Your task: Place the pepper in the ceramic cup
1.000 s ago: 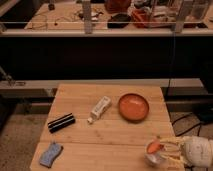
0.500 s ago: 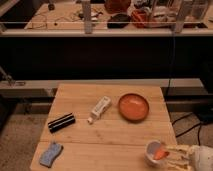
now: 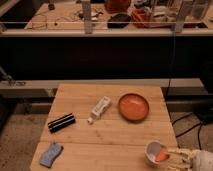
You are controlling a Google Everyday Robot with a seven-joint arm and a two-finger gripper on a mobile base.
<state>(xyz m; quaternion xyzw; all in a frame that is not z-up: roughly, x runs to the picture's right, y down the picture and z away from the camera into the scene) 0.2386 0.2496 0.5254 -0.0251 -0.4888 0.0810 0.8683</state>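
The ceramic cup (image 3: 154, 150), small and whitish, stands near the table's front right corner. The orange-red pepper (image 3: 161, 156) is held above it, over the right rim. My gripper (image 3: 171, 156) reaches in from the lower right. Its pale fingers (image 3: 178, 151) are well above the table, their tips meet the pepper above the cup's rim, and they are shut on it. The gripper's round body (image 3: 202, 161) is partly cut off by the picture's edge.
A wide orange-red bowl (image 3: 133, 106) sits behind the cup. A white tube (image 3: 100, 108) lies mid-table, a black bar (image 3: 61, 122) to its left and a blue-grey sponge (image 3: 50, 153) at the front left. The wooden table (image 3: 110, 145) ends just right of the cup.
The pepper has moved sideways above the cup, still held in my gripper. My gripper's body has shifted right and lower, toward the picture's corner.
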